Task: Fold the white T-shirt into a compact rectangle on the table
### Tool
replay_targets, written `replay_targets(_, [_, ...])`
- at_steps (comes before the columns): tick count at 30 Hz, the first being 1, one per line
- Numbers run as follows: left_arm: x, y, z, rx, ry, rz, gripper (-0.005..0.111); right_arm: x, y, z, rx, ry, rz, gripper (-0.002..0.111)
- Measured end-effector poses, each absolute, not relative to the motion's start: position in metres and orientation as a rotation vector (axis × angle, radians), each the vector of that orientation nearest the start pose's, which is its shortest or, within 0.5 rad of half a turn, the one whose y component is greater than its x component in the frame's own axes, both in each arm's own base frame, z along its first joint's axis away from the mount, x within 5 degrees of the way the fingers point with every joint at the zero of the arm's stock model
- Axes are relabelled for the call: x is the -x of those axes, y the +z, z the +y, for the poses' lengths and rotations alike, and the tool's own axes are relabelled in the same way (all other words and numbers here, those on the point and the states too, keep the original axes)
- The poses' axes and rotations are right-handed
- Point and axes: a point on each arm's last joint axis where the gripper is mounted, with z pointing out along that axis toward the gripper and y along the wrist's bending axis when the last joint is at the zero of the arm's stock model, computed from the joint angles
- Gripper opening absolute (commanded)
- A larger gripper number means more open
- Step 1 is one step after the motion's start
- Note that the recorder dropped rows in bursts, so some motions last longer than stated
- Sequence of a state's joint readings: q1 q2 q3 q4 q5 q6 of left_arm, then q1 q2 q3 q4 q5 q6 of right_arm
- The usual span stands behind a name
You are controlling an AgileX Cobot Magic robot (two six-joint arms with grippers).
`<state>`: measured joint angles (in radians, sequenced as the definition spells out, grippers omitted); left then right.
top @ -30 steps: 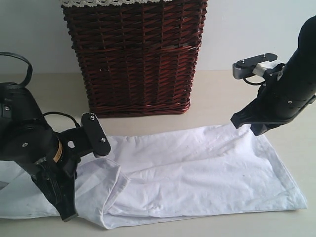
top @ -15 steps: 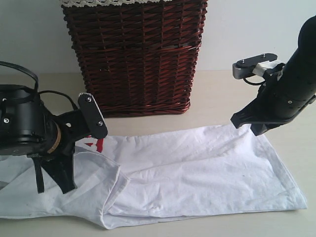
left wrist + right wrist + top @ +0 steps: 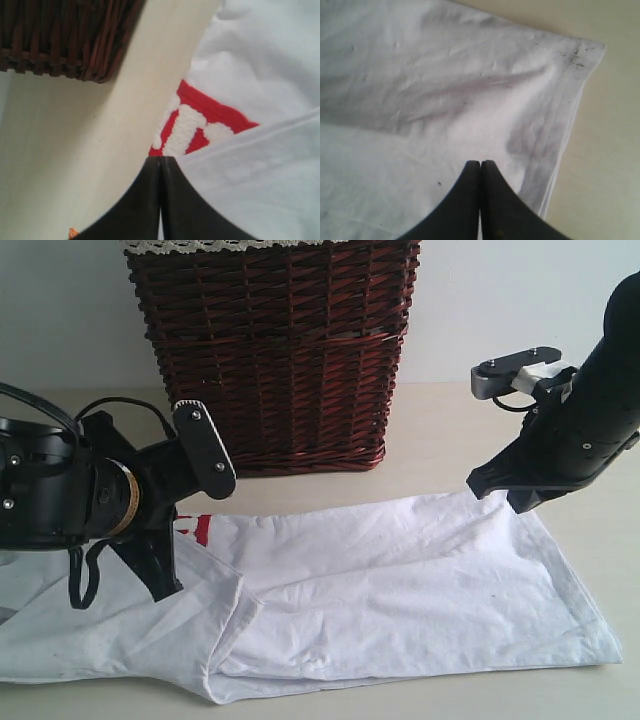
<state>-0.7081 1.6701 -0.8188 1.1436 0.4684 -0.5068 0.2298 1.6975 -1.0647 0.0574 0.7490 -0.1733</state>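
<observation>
My left claw [image 3: 160,159] is fully closed, its tips pressed together right at the edge of a folded-over layer of the white T-shirt [image 3: 260,60]. I can't tell whether any cloth is nipped between them. Just ahead of the tips, a red band [image 3: 200,107] shows from under that fold. It carries fuzzy white lettering [image 3: 184,129], too covered for me to read. Bare table [image 3: 75,150] runs alongside the claw, with the dark wicker basket [image 3: 65,35] beyond it.

My right claw [image 3: 481,162] is also closed, its tips over the shirt just inside the stitched hem [image 3: 555,125] near a corner. I can't make out any grip there either. From outside, the shirt lies spread on the table between the two claws.
</observation>
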Motion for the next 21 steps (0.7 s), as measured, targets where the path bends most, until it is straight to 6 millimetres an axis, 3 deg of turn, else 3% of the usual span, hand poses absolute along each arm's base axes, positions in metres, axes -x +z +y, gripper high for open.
replay_targets(8, [-0.26, 0.175, -0.172, -1.251, 0.459, 2.127, 0.0, -0.315, 0.199, 0.077, 0.522, 0.076, 2.818, 0.0])
replay_targets(11, [-0.262, 0.175, -0.165, -1.079, 0.458, 2.225, 0.0, -0.315, 0.199, 0.077, 0.522, 0.076, 2.818, 0.0])
replay_targets(16, [-0.286, 0.18, -0.121, -0.559, 0.368, 2.521, 0.017, -0.315, 0.199, 0.077, 0.522, 0.076, 2.818, 0.003])
replay_targets(21, [-0.295, 0.175, -0.077, -0.3, 0.137, 2.71, 0.043, -0.315, 0.2, 0.077, 0.522, 0.076, 2.816, 0.01])
